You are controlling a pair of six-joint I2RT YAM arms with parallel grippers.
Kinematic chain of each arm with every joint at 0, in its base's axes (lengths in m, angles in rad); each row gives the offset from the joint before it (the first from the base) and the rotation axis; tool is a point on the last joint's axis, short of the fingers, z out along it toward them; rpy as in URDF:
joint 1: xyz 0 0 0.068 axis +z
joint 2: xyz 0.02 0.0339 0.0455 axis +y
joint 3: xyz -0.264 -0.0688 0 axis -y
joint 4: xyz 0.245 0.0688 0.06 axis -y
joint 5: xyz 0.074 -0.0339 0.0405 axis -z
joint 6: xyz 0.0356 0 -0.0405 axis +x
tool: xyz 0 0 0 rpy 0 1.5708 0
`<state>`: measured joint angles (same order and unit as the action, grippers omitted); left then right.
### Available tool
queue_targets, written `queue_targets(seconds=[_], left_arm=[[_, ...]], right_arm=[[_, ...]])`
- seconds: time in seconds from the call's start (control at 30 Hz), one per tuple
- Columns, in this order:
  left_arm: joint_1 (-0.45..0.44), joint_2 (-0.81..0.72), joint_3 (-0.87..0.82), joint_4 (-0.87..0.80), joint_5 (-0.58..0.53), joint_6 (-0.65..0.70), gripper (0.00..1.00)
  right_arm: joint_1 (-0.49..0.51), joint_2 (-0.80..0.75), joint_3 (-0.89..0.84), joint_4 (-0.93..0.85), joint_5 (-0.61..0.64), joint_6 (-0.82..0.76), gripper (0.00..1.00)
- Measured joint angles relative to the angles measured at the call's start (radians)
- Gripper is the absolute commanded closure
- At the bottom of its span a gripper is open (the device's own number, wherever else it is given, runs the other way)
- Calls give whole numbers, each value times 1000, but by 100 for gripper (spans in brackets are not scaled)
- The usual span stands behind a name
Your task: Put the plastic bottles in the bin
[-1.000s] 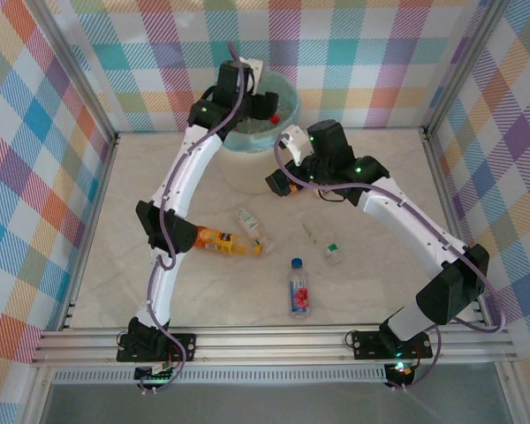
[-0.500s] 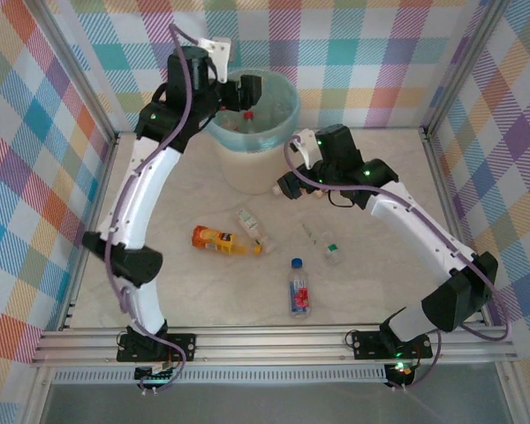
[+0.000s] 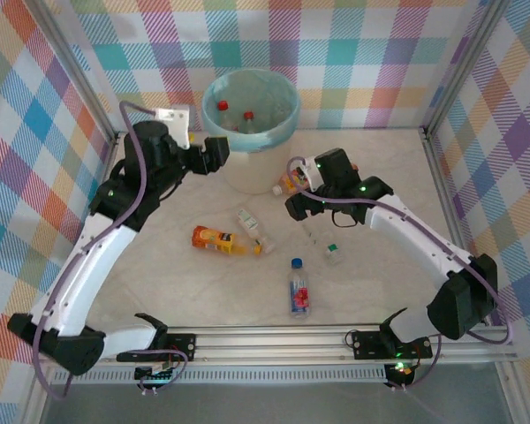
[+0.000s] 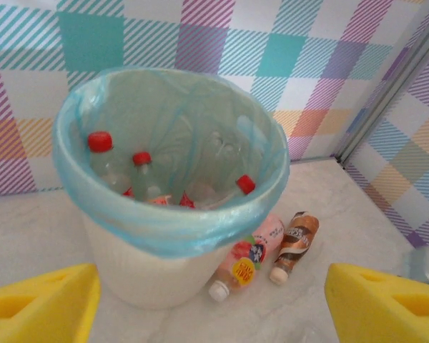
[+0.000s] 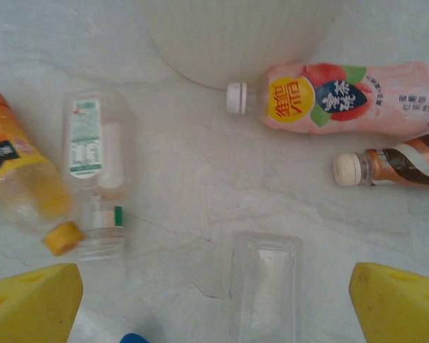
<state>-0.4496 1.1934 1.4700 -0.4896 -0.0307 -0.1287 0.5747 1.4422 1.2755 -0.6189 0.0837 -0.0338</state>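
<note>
Since 1 second ago the left arm has swung back from above the bin (image 3: pixel 293 110), and the left gripper (image 3: pixel 214 152) now hangs just beside the rim, fingers wide apart and empty. The right gripper (image 3: pixel 296 208) has come lower over the table (image 3: pixel 203 291), also spread wide with nothing in it.

I judge the task less than half done. At least 3 red-capped bottles (image 4: pixel 99 141) lie inside the bin. 6 bottles are left outside:
- the pink bottle (image 5: pixel 343 96) and the brown bottle (image 5: pixel 393 168), at the foot of the bin
- the orange bottle (image 3: pixel 216 239)
- the green-labelled clear bottle (image 3: pixel 252 225)
- the second clear bottle (image 3: pixel 327 247)
- the blue-labelled bottle (image 3: pixel 299 287), nearest the arm bases

The liner hides the bottom of the bin, so the count inside is not sure. The second clear bottle is hard to make out on the pale table.
</note>
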Motion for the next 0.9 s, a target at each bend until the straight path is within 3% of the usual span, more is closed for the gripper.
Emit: queue_targets(seconds=[0.43, 0.67, 0.9], left_arm=[[0, -190, -418, 9, -8, -109, 17], [0, -212, -453, 18, -15, -135, 17], [0, -186, -453, 25, -11, -145, 16]], right_arm=[[5, 22, -225, -27, -56, 181, 10], [7, -109, -346, -97, 13, 262, 5], [-9, 10, -329, -43, 69, 219, 3]])
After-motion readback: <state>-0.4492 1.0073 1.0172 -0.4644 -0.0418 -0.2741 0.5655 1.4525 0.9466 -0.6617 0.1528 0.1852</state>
